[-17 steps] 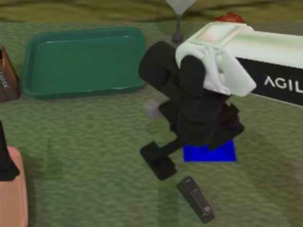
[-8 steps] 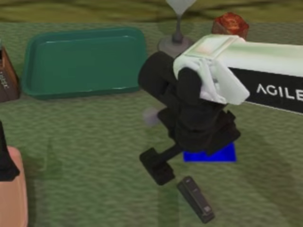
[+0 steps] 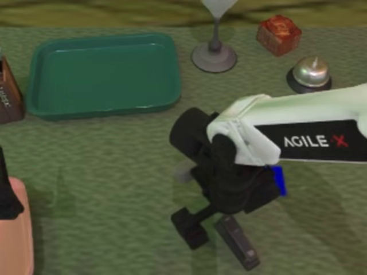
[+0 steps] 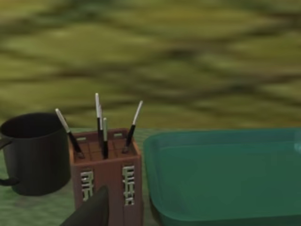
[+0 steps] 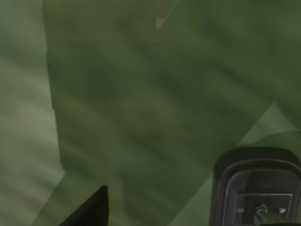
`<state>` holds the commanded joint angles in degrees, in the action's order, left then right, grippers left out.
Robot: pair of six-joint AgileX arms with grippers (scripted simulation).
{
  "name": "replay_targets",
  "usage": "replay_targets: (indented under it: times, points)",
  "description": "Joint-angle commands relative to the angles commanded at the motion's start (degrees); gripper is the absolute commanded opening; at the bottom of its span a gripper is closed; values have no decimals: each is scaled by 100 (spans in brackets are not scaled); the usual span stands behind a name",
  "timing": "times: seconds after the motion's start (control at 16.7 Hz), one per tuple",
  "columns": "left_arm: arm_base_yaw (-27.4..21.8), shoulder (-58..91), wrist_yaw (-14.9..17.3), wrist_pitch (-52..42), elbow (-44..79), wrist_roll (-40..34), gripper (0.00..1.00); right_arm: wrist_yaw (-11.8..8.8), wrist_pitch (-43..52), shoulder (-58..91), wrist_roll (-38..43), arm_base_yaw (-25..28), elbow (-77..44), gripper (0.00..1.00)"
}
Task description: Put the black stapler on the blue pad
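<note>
The black stapler (image 3: 238, 243) lies slantwise on the green cloth near the front edge; the right wrist view shows one end of the stapler (image 5: 257, 188). My right gripper (image 3: 211, 228) hangs open just left of and above it, with one finger (image 3: 189, 227) clearly visible and nothing between the fingers. The right arm's wrist covers most of the blue pad (image 3: 279, 179), leaving only a thin strip at its right side. My left arm (image 3: 7, 200) stays parked at the table's left edge, with one finger (image 4: 94, 211) showing in its wrist view.
A large green tray (image 3: 103, 74) sits at the back left, with a brown pen holder (image 4: 107, 174) and a black mug (image 4: 35, 153) beside it. A grey-footed glass (image 3: 214, 54), a red-brown box (image 3: 278, 34) and a silver bell (image 3: 309, 73) line the back right.
My right arm has swung toward the front of the table and lowered, now covering nearly all of the blue pad. Its gripper has closed in on the stapler, which has not moved.
</note>
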<state>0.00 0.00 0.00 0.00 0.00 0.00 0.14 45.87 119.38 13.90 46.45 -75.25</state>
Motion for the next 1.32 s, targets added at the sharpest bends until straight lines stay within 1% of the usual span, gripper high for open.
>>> replay_targets:
  times: [0.18, 0.96, 1.02, 1.32]
  points:
    - [0, 0, 0, 0, 0, 0, 100, 0, -2, 1, 0, 0, 2, 100]
    - [0, 0, 0, 0, 0, 0, 100, 0, -2, 1, 0, 0, 2, 2]
    - [0, 0, 0, 0, 0, 0, 100, 0, -2, 1, 0, 0, 2, 0]
    - [0, 0, 0, 0, 0, 0, 100, 0, -2, 1, 0, 0, 2, 0]
